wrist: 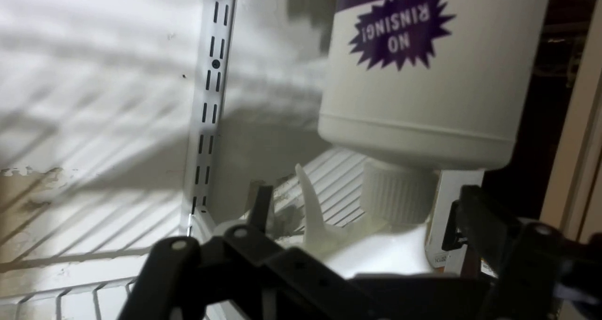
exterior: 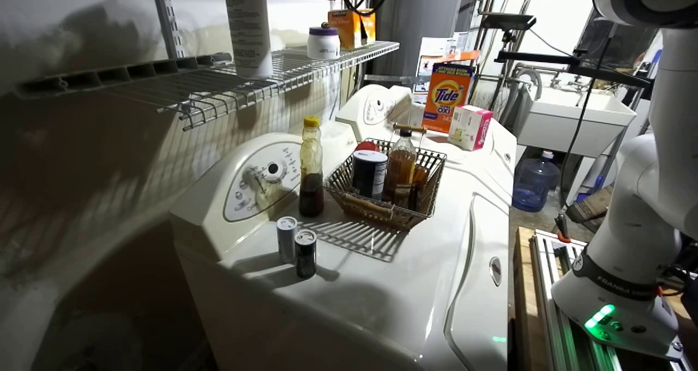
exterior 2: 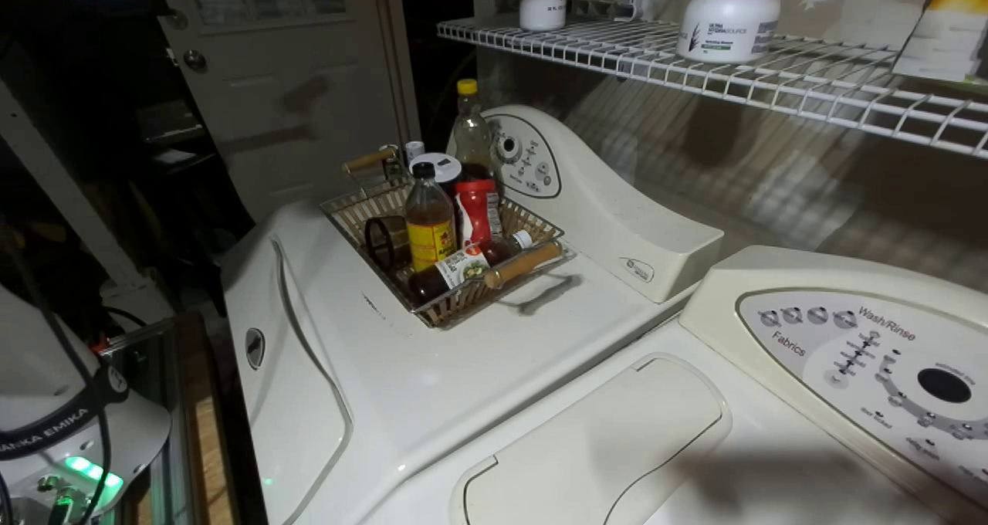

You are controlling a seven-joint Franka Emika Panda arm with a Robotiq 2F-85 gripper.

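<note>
A white robot arm (exterior: pixel 649 193) of smooth, rounded casings is shown at three o'clock in an exterior view; its topmost visible joint (exterior: pixel 654 1) is edged in black. The base (exterior: pixel 643 311) is ringed by a black band (exterior: pixel 624 285) printed with FRANKA EMIKA in pale capitals. At seven o'clock from that lettering, green lights (exterior: pixel 600 316) are set above round fittings (exterior: pixel 616 325); dark cabling (exterior: pixel 675 275) is seen at two o'clock beside the base. In the wrist view, at six o'clock, the black tool (wrist: pixel 365 209) is built of angular links and pale round screws (wrist: pixel 178 244).
</note>
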